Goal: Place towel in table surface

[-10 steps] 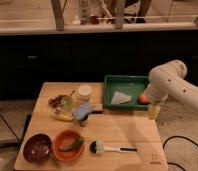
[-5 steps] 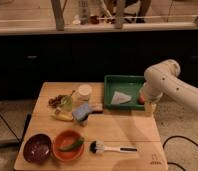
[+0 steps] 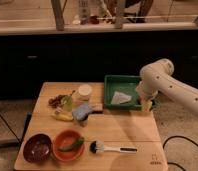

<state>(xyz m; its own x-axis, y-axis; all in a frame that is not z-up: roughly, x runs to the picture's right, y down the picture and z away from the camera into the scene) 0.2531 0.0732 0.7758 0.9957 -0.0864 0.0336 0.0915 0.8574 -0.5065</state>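
The towel (image 3: 121,97), a small pale grey-white folded cloth, lies flat inside the green tray (image 3: 123,80) at the back right of the table surface (image 3: 117,130), a light-brown wooden plank top with a small dark logo at its near right corner. My white arm comes in from the right and bends down over the tray's right end. My gripper (image 3: 142,97) hangs at the tray's right side, just right of the towel and apart from it.
A blue-grey sponge block (image 3: 83,112), a banana (image 3: 62,116), a white cup (image 3: 84,92) and red fruit (image 3: 56,101) sit left of the tray. A dark bowl (image 3: 37,147), an orange bowl (image 3: 68,145) and a dish brush (image 3: 109,148) lie along the front edge.
My arm has moved left over the tray's right end, bringing the gripper closer to the towel. The towel has not moved.
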